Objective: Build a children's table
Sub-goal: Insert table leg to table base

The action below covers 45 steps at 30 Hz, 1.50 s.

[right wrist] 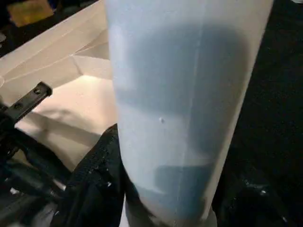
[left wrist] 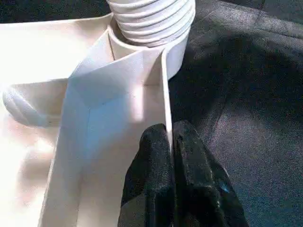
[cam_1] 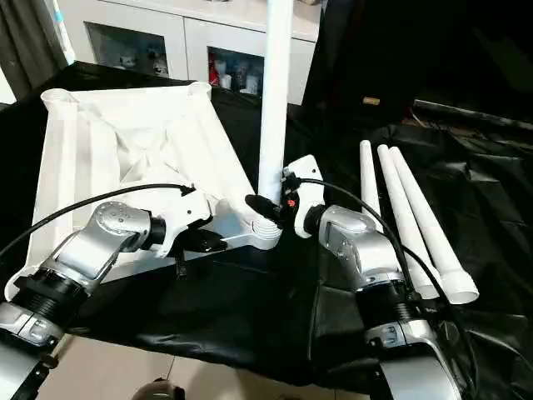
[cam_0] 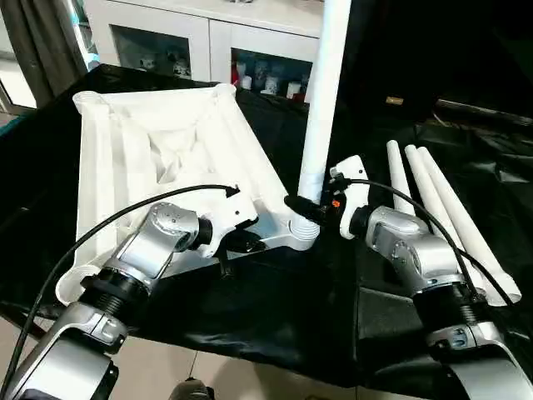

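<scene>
The white tabletop (cam_0: 158, 142) lies upside down on the black-draped work table, its X ribs facing up. One white leg (cam_0: 323, 100) stands upright in the near right corner socket (cam_0: 301, 233). My right gripper (cam_0: 306, 208) is shut on that leg just above the socket; in the right wrist view the leg (right wrist: 184, 109) sits between the black fingers (right wrist: 94, 189). My left gripper (left wrist: 170, 156) is shut on the tabletop's thin near rim (left wrist: 165, 94), a little left of the socket (left wrist: 151, 23). Three more legs (cam_0: 441, 208) lie side by side at the right.
A white cabinet with glass doors (cam_0: 208, 50) stands behind the work table. The black cloth (cam_0: 291, 317) hangs over the table's near edge, with floor (cam_0: 166, 371) below. Black cables (cam_0: 100, 229) run along both forearms.
</scene>
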Available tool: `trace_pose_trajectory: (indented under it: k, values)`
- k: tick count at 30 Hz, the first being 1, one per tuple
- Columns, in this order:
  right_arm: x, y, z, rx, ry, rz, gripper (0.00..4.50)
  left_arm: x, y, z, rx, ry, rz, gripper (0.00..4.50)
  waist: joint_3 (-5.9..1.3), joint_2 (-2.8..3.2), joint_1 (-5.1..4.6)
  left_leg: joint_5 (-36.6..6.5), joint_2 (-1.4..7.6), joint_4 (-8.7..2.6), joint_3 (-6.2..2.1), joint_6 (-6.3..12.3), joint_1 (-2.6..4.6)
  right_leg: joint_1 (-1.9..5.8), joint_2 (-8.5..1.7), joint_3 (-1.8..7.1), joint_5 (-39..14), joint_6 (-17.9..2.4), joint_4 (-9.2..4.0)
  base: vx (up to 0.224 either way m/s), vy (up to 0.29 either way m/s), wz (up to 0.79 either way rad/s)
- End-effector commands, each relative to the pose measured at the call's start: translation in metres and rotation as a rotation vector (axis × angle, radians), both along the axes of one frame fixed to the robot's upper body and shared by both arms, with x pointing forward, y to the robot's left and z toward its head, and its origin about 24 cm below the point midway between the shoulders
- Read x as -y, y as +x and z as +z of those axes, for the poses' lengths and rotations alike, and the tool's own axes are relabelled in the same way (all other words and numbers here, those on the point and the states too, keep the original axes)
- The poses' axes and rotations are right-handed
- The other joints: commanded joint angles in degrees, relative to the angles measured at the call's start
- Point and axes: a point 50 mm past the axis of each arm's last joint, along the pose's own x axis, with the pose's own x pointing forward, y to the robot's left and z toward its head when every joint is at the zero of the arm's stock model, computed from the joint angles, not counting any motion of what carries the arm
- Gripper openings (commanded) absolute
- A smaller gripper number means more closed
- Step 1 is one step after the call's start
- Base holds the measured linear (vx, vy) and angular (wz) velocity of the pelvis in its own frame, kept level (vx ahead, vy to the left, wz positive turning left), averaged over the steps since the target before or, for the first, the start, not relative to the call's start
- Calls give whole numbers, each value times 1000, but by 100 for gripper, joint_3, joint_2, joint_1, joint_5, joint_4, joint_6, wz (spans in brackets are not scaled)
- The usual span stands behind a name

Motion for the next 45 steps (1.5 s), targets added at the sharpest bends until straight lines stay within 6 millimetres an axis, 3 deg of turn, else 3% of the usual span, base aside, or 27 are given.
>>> trace_pose_trajectory:
  k: [1, 4, 10, 11, 12, 13, 14, 15, 17, 18, 19, 21, 24, 25, 27, 28, 39, 41, 42, 45]
  values:
    - [6, 1, -5, -21, 16, -38, 191, 4, -4, -8, -31, 21, -37, 0, -333, 57, -38, -1788, 340, -483, -122, -304, 163, 93, -534, 287, -1774, -998, -567, 0, 0, 0]
    - [2, 3, -3, -22, 48, -45, 191, 5, -5, -9, -34, 22, -45, 0, -331, 95, -39, -1852, 342, -493, -131, -328, 169, 86, -533, 286, -1807, -1009, -567, 0, 0, 0]
    - [9, -2, -10, -44, 108, -81, 191, 4, -7, -11, -41, 28, -56, 0, -332, 111, -40, -1880, 346, -503, -129, -336, 172, 88, -527, 291, -1653, -1038, -564, 0, 0, 0]
    - [10, -3, -12, -48, 116, -89, 191, 4, -7, -11, -41, 29, -57, 0, -336, 157, -33, -1888, 347, -505, -137, -349, 173, 90, -527, 292, -1615, -1051, -553, 0, 0, 0]
    - [14, -7, -18, -62, 143, -113, 191, 4, -7, -12, -41, 32, -59, 0, -333, 128, -34, -1916, 349, -505, -127, -342, 174, 86, -528, 293, -1602, -1055, -569, 0, 0, 0]
    - [16, -10, -22, -72, 162, -126, 191, 3, -7, -11, -41, 34, -61, 0, -337, 202, -13, -1947, 348, -509, -141, -354, 181, 88, -542, 294, -1602, -1066, -564, 0, 0, 0]
    - [16, -10, -22, -72, 162, -126, 191, 3, -7, -11, -41, 34, -61, 0, -337, 202, -13, -1947, 348, -509, -141, -354, 181, 88, -542, 294, -1602, -1066, -564, 0, 0, 0]
    - [19, -14, -29, -88, 186, -146, 191, 3, -6, -11, -40, 38, -63, 0, -340, 157, -28, -1969, 349, -519, -137, -344, 174, 101, -517, 285, -1531, -1085, -566, 0, 0, 0]
    - [20, -17, -34, -97, 193, -160, 191, 2, -6, -10, -39, 39, -64, 0, -344, 180, -20, -1951, 350, -523, -135, -317, 174, 101, -526, 286, -1507, -1094, -571, 0, 0, 0]
    - [21, -18, -35, -100, 195, -165, 191, 2, -6, -9, -39, 40, -64, 0, -346, 264, -5, -1966, 350, -525, -151, -342, 174, 99, -536, 286, -1478, -1106, -557, 0, 0, 0]
    - [21, -21, -42, -111, 204, -182, 191, 2, -5, -9, -38, 43, -67, 0, -348, 238, -29, -1984, 353, -538, -147, -355, 170, 105, -515, 275, -1383, -1133, -557, 0, 0, 0]
    - [21, -24, -49, -122, 226, -209, 191, 1, -4, -8, -36, 48, -69, 0, -358, 284, -21, -1963, 341, -534, -142, -322, 169, 118, -525, 283, -1299, -1172, -558, 0, 0, 0]
    - [20, -28, -55, -123, 246, -229, 191, 0, -3, -7, -32, 53, -67, 0, -360, 285, -24, -1990, 342, -542, -141, -298, 164, 121, -526, 281, -1380, -1168, -574, 0, 0, 0]
    - [20, -30, -57, -121, 246, -233, 191, 0, -3, -7, -31, 53, -67, 0, -361, 374, -8, -2027, 340, -543, -155, -323, 171, 113, -535, 283, -1393, -1170, -567, 0, 0, 0]
    - [19, -32, -60, -117, 245, -238, 191, -1, -2, -7, -29, 55, -66, 0, -351, 331, -26, -2198, 346, -556, -154, -340, 179, 102, -526, 282, -1552, -1156, -596, 0, 0, 0]
    - [19, -35, -63, -110, 237, -241, 191, -1, -2, -6, -29, 57, -66, 0, -353, 417, -14, -2240, 343, -555, -169, -366, 183, 98, -535, 283, -1570, -1157, -588, 0, 0, 0]
    - [17, -50, -70, 27, 63, -148, 190, -2, -1, -8, -32, 70, -73, 0, -364, 408, -36, -2137, 349, -587, -152, -225, 167, 108, -502, 286, -1500, -1109, -619, 0, 0, 0]
    - [16, -49, -68, 40, 52, -124, 190, -1, -1, -9, -32, 72, -78, 0, -368, 358, -39, -2111, 351, -587, -147, -186, 164, 115, -510, 285, -1503, -1121, -617, 0, 0, 0]
    - [14, -48, -67, 44, 45, -109, 190, 0, -2, -9, -32, 70, -80, 0, -363, 372, -39, -2097, 352, -589, -145, -176, 160, 110, -514, 287, -1522, -1117, -623, 0, 0, 0]
    - [10, -44, -64, 42, 22, -56, 190, 1, -3, -9, -35, 64, -87, 0, -350, 322, -47, -2085, 349, -587, -141, -149, 153, 108, -521, 288, -1708, -1062, -636, 0, 0, 0]
